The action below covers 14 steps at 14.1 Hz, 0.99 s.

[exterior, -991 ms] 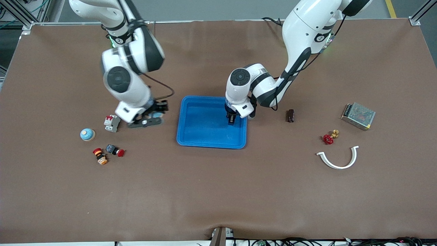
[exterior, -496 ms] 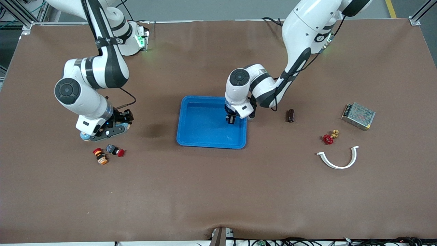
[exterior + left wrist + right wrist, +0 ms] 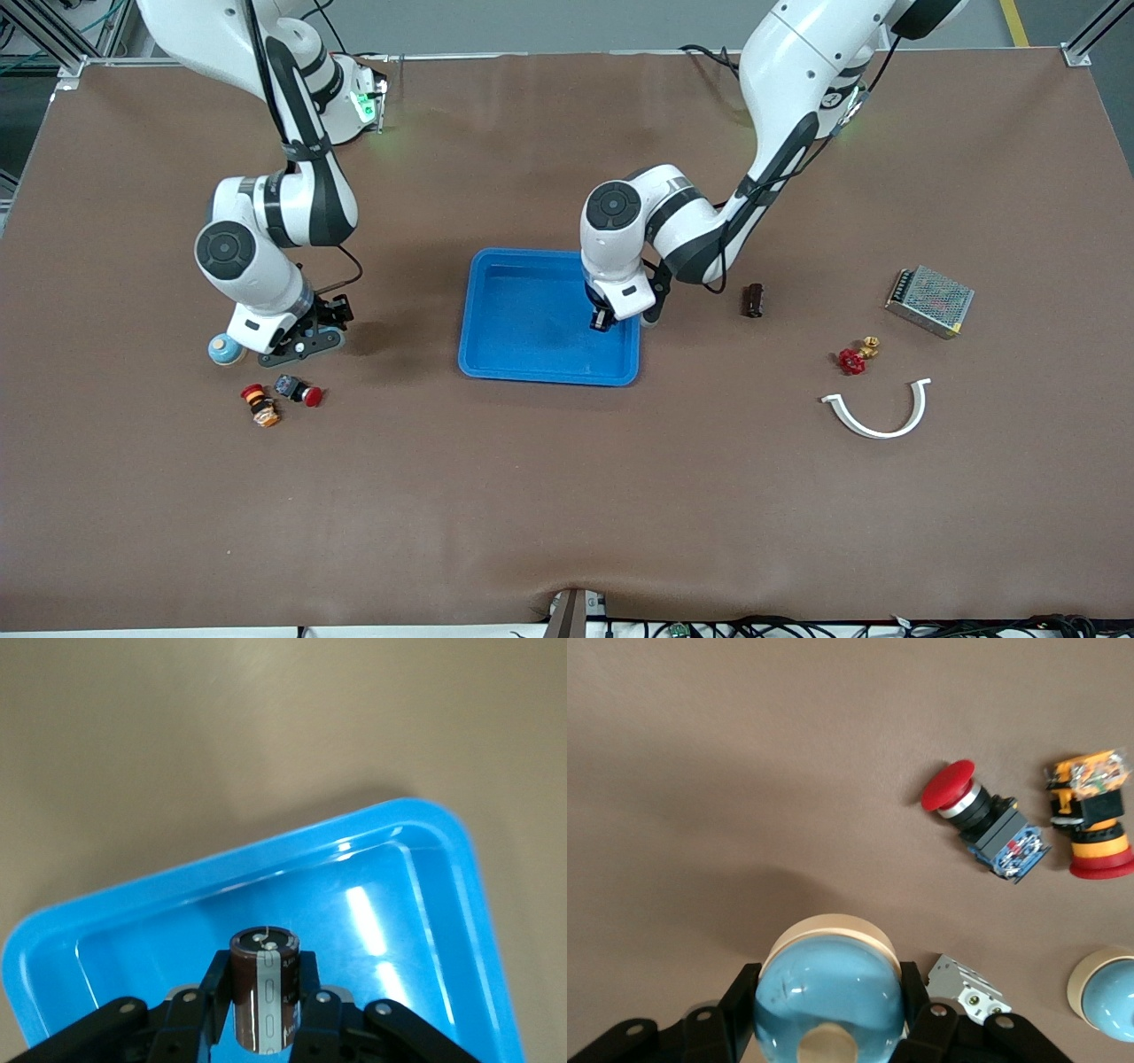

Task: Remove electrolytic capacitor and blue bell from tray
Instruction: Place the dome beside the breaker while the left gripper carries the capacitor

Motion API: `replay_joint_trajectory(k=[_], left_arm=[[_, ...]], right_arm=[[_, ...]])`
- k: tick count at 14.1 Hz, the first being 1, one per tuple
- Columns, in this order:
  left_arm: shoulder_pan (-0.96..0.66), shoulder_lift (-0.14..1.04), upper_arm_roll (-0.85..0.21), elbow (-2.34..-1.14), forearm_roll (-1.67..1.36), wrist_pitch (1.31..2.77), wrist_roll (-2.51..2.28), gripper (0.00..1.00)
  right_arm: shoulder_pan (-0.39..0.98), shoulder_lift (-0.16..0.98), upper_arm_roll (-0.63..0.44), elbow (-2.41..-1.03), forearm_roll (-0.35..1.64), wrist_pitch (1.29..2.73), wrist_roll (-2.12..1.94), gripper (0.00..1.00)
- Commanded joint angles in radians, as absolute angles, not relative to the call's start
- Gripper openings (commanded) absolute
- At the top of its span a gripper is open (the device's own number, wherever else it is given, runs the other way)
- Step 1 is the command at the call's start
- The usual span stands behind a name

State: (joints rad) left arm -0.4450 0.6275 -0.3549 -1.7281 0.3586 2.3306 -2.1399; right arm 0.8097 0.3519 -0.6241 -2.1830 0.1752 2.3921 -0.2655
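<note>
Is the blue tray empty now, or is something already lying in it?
Empty: the blue tray shows bare floor; the left gripper holds a capacitor over it.

There are two each of capacitor (image 3: 264, 1001) (image 3: 753, 299), bell (image 3: 828, 992) (image 3: 226, 348) and push button (image 3: 298, 390) (image 3: 260, 405). There is one each of blue tray (image 3: 483, 354), power supply (image 3: 930, 300), red valve (image 3: 852, 360) and white curved bracket (image 3: 877, 416).

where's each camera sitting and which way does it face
Front view: high across the table, facing the robots and looking down; both arms show, the left gripper over the blue tray, the right gripper low by a second bell.
Left wrist view: on the left arm's wrist, looking down past the gripper's own fingers, shut on the capacitor, into the tray.
Right wrist view: on the right arm's wrist, looking down past the held bell at the table.
Shared: the front and right wrist views both show the red push button.
</note>
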Motion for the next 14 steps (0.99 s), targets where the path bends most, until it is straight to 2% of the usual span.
replay_joint_trajectory(k=[1,5,8,12,13,14], left_arm=[[-0.39,0.571,-0.383,-1.729,0.354,2.292,-1.918,0.0],[-0.318,0.557,-0.391,-1.726,0.35,2.292,-1.62,0.0],[-0.281,0.555,-0.397,-1.735,0.348,2.281,-1.307,0.0],[-0.229,0.557,-0.396,-1.735,0.348,2.257,-1.054,0.0],[-0.215,0.558,-0.396,-1.741,0.35,2.255,-1.002,0.0],[-0.197,0.557,-0.396,-1.759,0.353,2.256,-0.933,0.0]], right_arm=[[0.81,0.397,-0.623,-2.174,0.289,2.404,-0.345,0.28],[0.811,0.494,-0.624,-2.163,0.585,2.43,-0.608,0.28],[0.818,0.499,-0.624,-2.163,0.617,2.422,-0.643,0.26],[0.813,0.5,-0.624,-2.163,0.617,2.428,-0.643,0.29],[0.811,0.5,-0.624,-2.161,0.617,2.428,-0.643,0.54],[0.81,0.5,-0.624,-2.161,0.62,2.428,-0.641,1.0]])
